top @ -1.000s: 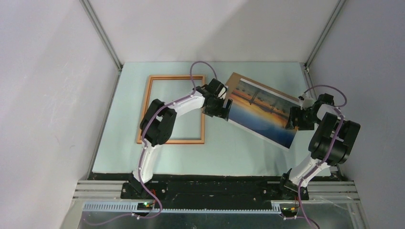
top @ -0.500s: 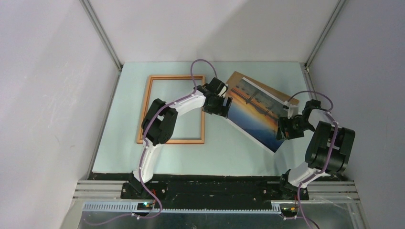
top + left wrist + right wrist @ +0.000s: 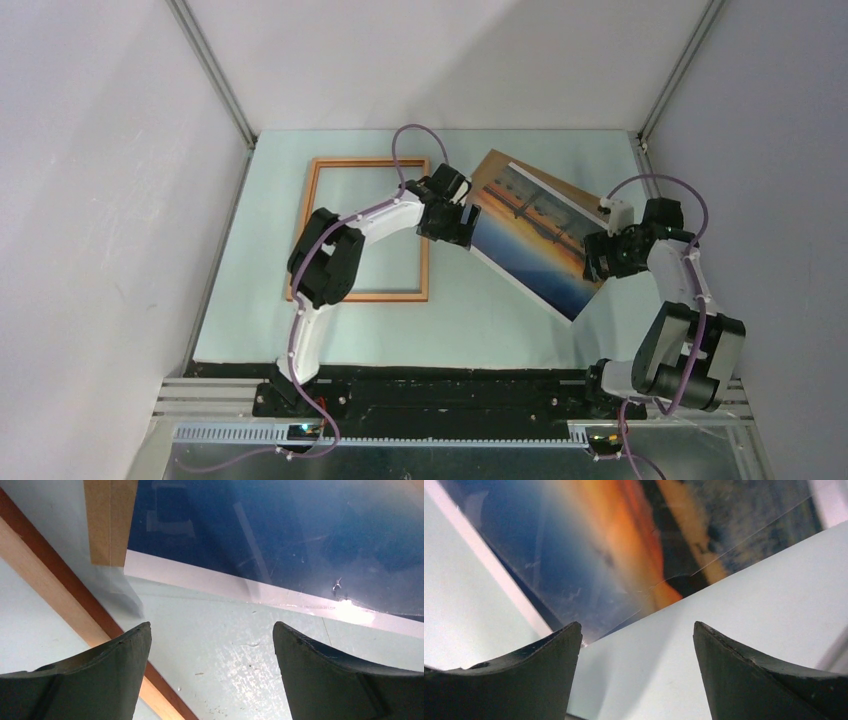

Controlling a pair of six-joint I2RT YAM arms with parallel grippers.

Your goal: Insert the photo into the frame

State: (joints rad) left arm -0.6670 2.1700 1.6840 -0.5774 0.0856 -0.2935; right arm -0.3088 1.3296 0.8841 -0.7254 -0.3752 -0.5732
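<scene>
The photo [image 3: 530, 240], a sunset print, lies slanted at centre right, its right side let go and lying on the mat. The frame [image 3: 368, 296] lies flat to the left. My left gripper [image 3: 468, 228] is open and empty at the photo's left edge, between frame and photo. In the left wrist view the gripper [image 3: 212, 635] hovers over bare mat, with the photo's white border and blue water [image 3: 280, 530] ahead and the frame's rail [image 3: 55, 590] at the left. My right gripper [image 3: 598, 262] is open at the photo's right edge. In the right wrist view the gripper [image 3: 636, 630] has a pale surface between its fingers and the photo [image 3: 589, 550] just beyond.
A plain brown backing board [image 3: 492, 163] pokes out from under the photo's far corner and also shows in the left wrist view [image 3: 111, 520]. Grey walls enclose the pale green mat [image 3: 480, 320] on three sides. The right arm's elbow stands near the right wall.
My right gripper has moved left and then a little back, and the photo's right side has come down onto the mat, so the print looks narrower. My left gripper has barely moved.
</scene>
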